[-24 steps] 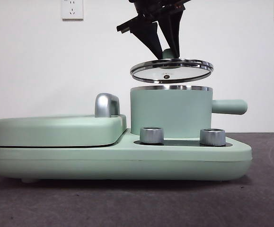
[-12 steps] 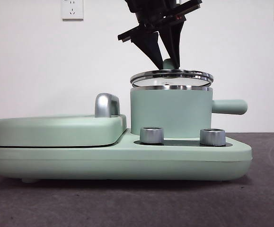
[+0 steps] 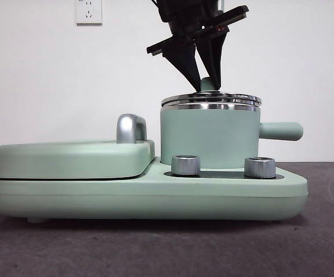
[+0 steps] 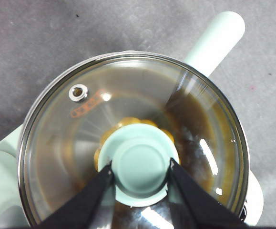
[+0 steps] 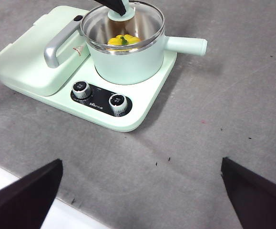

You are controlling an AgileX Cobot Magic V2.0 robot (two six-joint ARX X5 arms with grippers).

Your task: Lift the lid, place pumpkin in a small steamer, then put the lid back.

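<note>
1. The left gripper (image 3: 204, 81) enters the front view at top centre, its two black jaws clamped on the mint-green knob (image 4: 140, 164) of the lid (image 3: 211, 101).
2. The lid sits level on the steel rim of the small steamer (image 3: 209, 138), right of centre in the front view. Whether it is fully seated all round cannot be told.
3. The pumpkin (image 5: 121, 41) lies inside the small steamer, visible through the glass at upper centre of the right wrist view.
4. The right gripper (image 5: 142, 191) waits well apart from the cooker base (image 3: 155, 196), jaws spread wide at the lower corners of its view.
5. Recommended procedure: confirm the lid rim rests evenly, open the jaws fully, then withdraw straight upward so the fingers do not drag the knob sideways.
</note>
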